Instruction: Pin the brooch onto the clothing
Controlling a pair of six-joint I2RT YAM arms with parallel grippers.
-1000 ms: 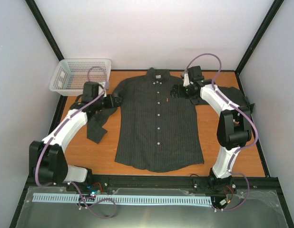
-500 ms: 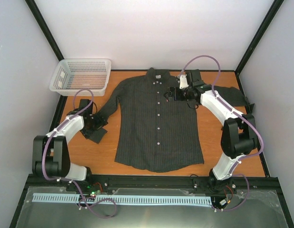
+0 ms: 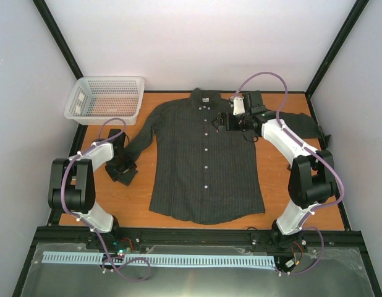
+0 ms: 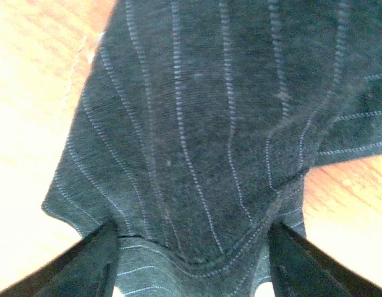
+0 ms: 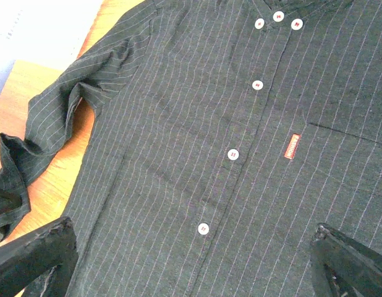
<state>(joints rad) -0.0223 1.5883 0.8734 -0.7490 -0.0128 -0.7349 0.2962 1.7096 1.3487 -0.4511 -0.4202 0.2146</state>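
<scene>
The dark pinstriped shirt point(image 3: 206, 161) lies flat and face up on the wooden table, collar at the far side. Its white buttons point(image 5: 233, 154) and red chest tag point(image 5: 292, 146) show in the right wrist view. My right gripper point(image 3: 220, 121) hovers open over the upper chest next to the tag, its jaws wide apart point(image 5: 191, 260) and empty. My left gripper point(image 3: 122, 166) is open low over the crumpled cuff of the shirt's right sleeve point(image 4: 197, 154), its fingers point(image 4: 92, 266) spread on either side of the fabric. No brooch shows in any view.
A white mesh basket point(image 3: 104, 99) stands at the far left corner. The other sleeve point(image 3: 302, 124) stretches to the right behind my right arm. Black frame posts and white walls enclose the table point(image 3: 302, 198).
My left arm pulled back from the shirt's shoulder to the sleeve cuff at the left. My right gripper moved only slightly, still over the chest.
</scene>
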